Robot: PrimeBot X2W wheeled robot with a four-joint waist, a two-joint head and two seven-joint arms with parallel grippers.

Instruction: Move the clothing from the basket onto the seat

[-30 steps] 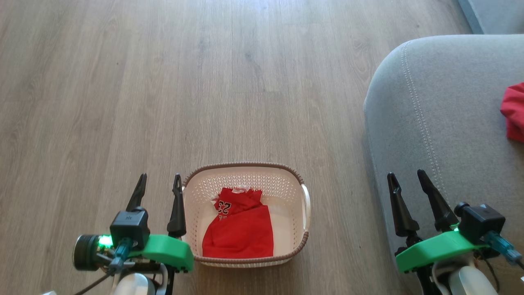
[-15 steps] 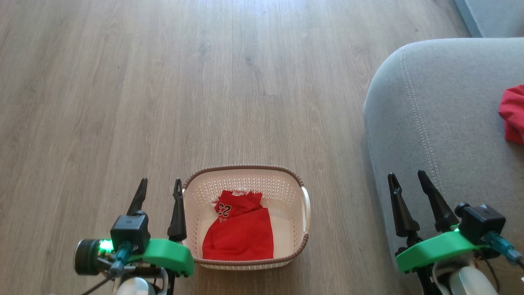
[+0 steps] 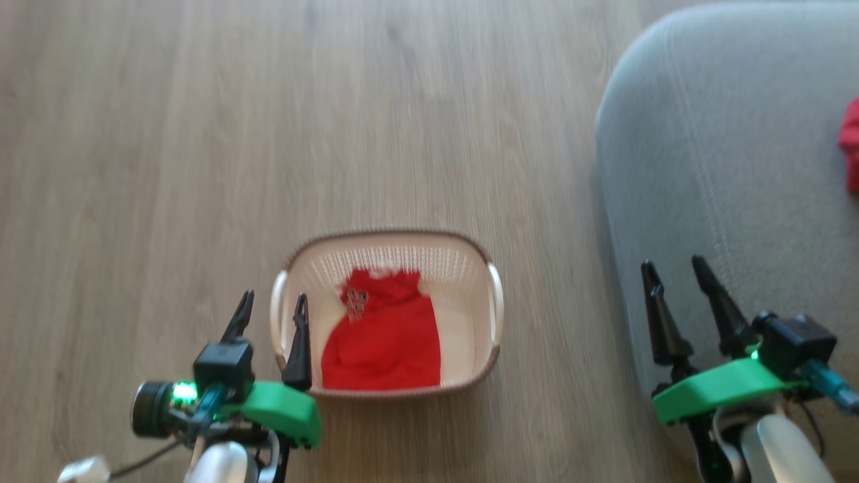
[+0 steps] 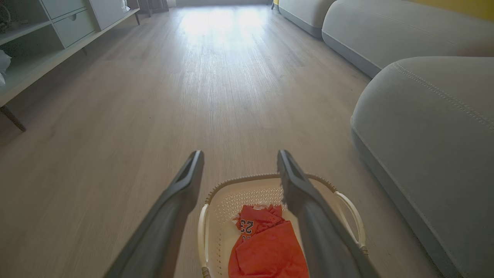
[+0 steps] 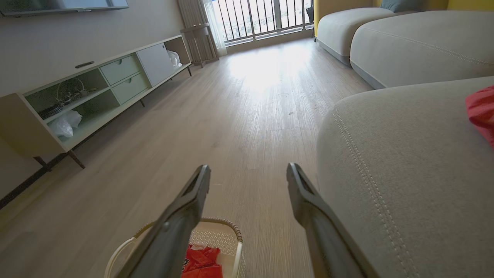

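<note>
The cream basket with a brown rim sits on the wooden floor, holding red clothing; white-edged black numerals show on it in the left wrist view. Another red garment lies on the grey seat at the right edge. My left gripper is open and empty, its right finger over the basket's left rim. My right gripper is open and empty, hovering over the seat's front edge. The right wrist view shows the basket low, the seat and the red garment.
A low TV cabinet with shelves and drawers runs along the wall across the floor. More grey sofa sections extend beyond the seat. Open wooden floor lies ahead of the basket.
The head view has shifted and blurred, so the camera moved. The basket now sits higher in view and my left gripper's right finger overlaps its left rim. Both grippers stay open.
</note>
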